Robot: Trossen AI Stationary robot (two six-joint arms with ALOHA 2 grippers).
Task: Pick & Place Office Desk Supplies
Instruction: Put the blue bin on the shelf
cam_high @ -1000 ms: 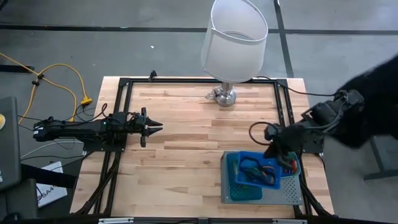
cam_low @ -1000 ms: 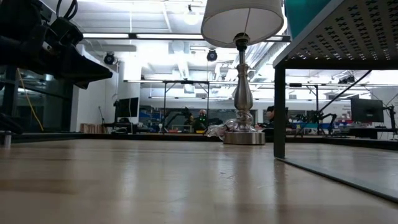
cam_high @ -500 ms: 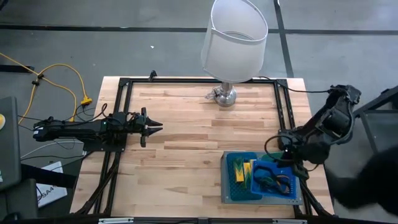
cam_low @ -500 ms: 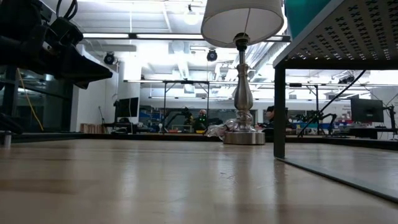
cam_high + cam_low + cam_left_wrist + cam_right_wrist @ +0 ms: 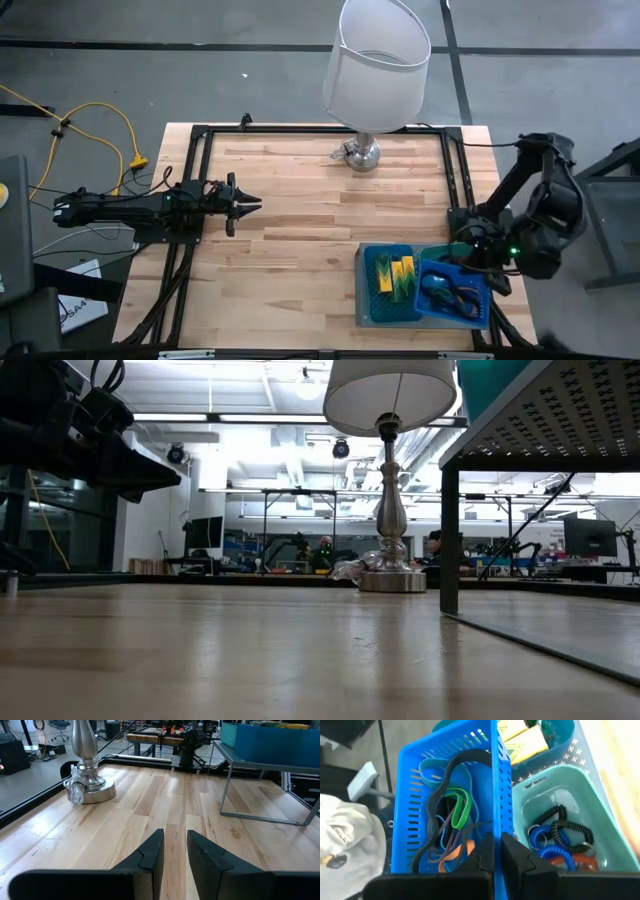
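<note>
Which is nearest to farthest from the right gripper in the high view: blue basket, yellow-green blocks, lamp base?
From the right gripper, shut on the basket wall:
1. Blue basket, held at its wall.
2. Yellow-green blocks, in the compartment toward table centre.
3. Lamp base, at the far edge.

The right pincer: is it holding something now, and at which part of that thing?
The right pincer is shut on the blue slotted basket, pinching the top edge of its side wall. The left pincer holds nothing.
</note>
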